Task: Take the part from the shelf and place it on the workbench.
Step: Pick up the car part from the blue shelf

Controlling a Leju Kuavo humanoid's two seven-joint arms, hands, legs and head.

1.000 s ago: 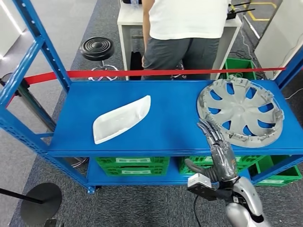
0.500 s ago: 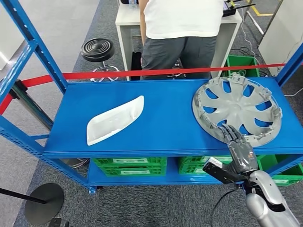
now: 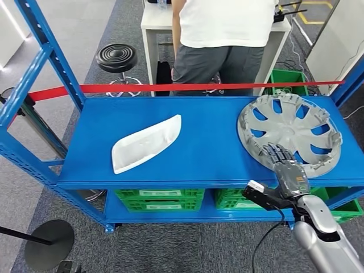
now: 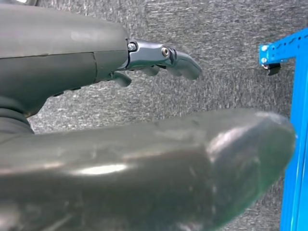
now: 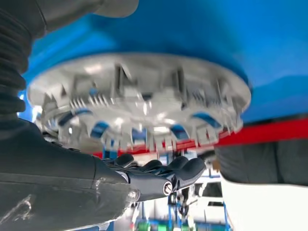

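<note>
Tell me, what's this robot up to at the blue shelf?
It is reaching for a part. Its right hand is stretched out, fingers apart, over the near rim of the grey wheel cover lying on the blue shelf; it has no grip on it yet. A white curved part lies untouched further left on the same shelf. The left hand hangs above the carpet, holding nothing. Behind the shelf a person stands at a white table, facing away.
</note>
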